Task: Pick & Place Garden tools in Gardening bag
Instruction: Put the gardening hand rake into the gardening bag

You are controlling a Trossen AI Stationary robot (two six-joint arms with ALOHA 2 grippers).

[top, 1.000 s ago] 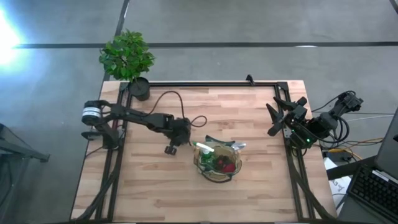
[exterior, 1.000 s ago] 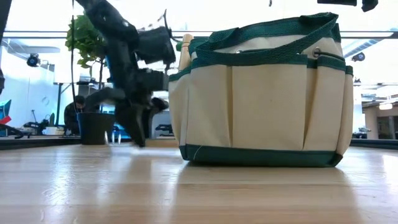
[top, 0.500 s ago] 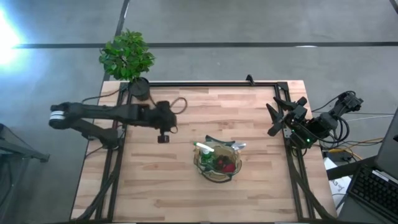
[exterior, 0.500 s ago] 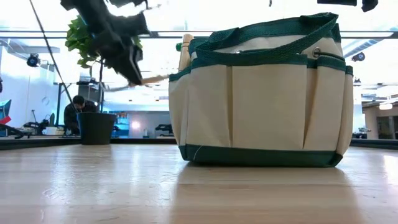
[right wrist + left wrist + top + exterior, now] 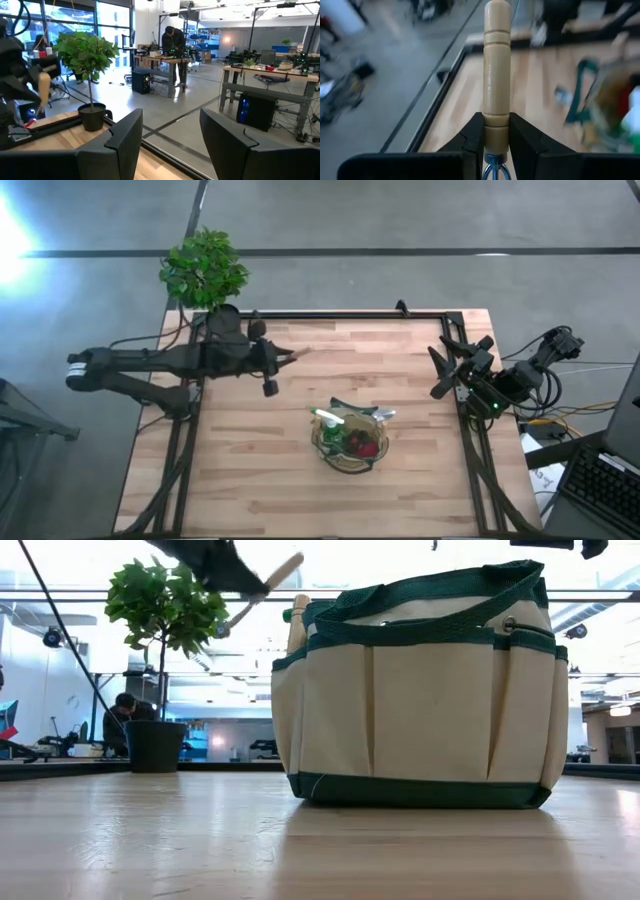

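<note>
Looking down from above, I see my left hand [image 5: 268, 370] up in the air over the far left part of the table [image 5: 250, 480], near the potted plant [image 5: 205, 270]. Its two fingers [image 5: 472, 137] are clamped on a garden tool with a wooden handle [image 5: 497, 65]. They squeeze the handle close to its metal end, and the rest of the round handle sticks straight out past them. I can only see a bit of shiny blue metal below the grip, so I cannot tell which tool it is. From table height, the handle [image 5: 268, 585] pokes out high up, slanting, to the left of the gardening bag [image 5: 420, 690] and not touching it. The bag stands upright near the middle of the table, tan with green trim. Inside it I can see a red thing [image 5: 366, 448], a green and white thing [image 5: 330, 418] and some metal. My right hand [image 5: 445, 370] waits at the right edge of the table, well away from the bag. Its fingers [image 5: 122, 135] are wide apart and hold nothing. Far off in the room a person [image 5: 173, 47] stands at a desk
</note>
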